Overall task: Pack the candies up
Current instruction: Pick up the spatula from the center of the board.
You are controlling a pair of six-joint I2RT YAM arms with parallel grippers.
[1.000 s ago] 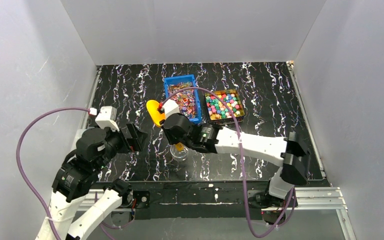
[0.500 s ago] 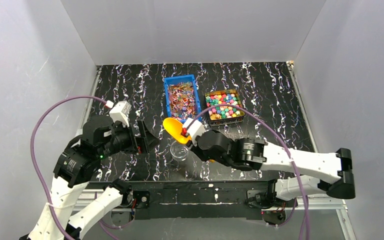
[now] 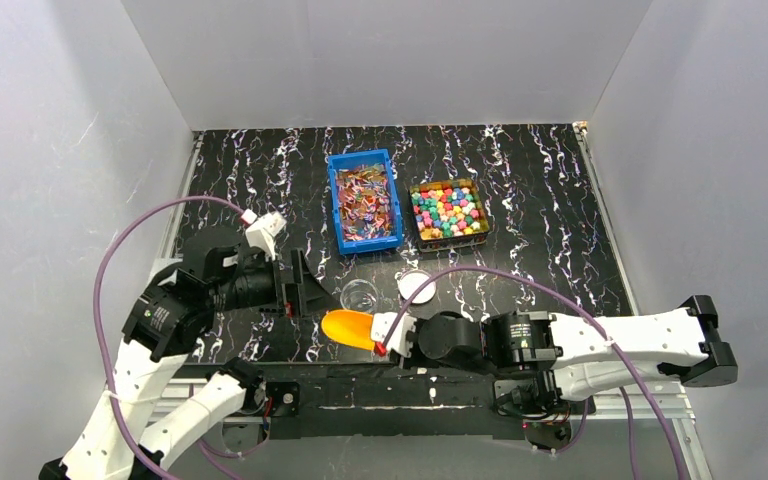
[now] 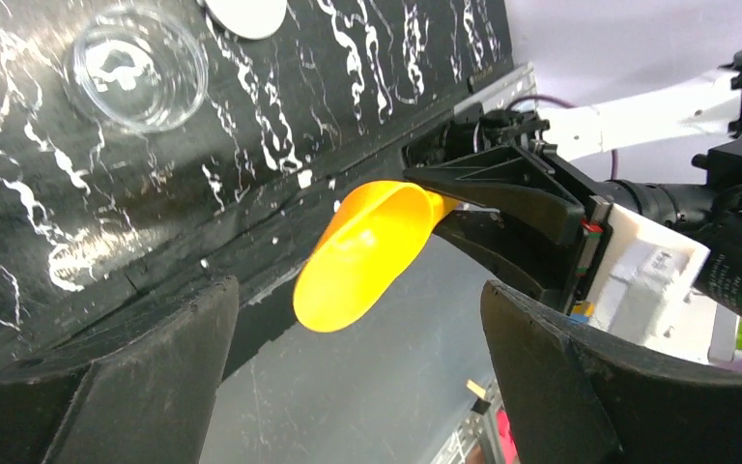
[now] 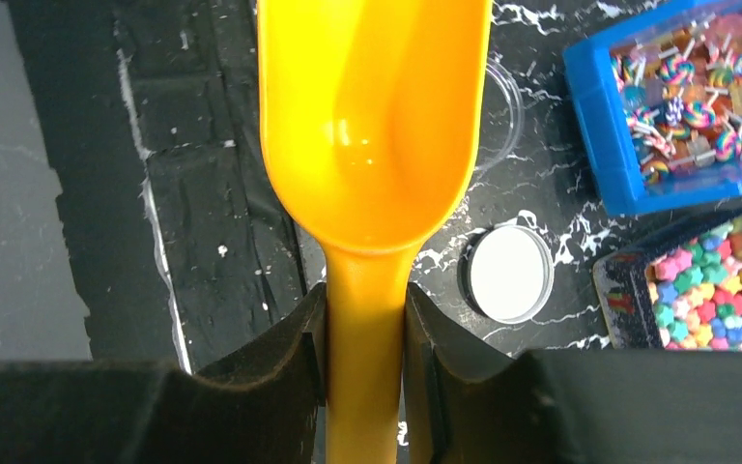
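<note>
Currently my right pincer [image 5: 365,309] grips the empty scoop [image 5: 372,126] by its handle; my left pincer [image 3: 300,290] stands open. The candies [image 3: 365,200] sit in the two far trays [image 3: 332,200], and the jar [image 3: 359,295] is empty: I judge the packing not yet done.

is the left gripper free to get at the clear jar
Probably yes: the left gripper is open and empty, beside the clear jar, nothing between them; the orange scoop hangs off to the near side.

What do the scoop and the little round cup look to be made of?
Orange scoop: likely moulded plastic, glossy, with a soft highlight in its bowl. Round cup: clear plastic or glass, can't tell which; the marbled table shows through it.
</note>
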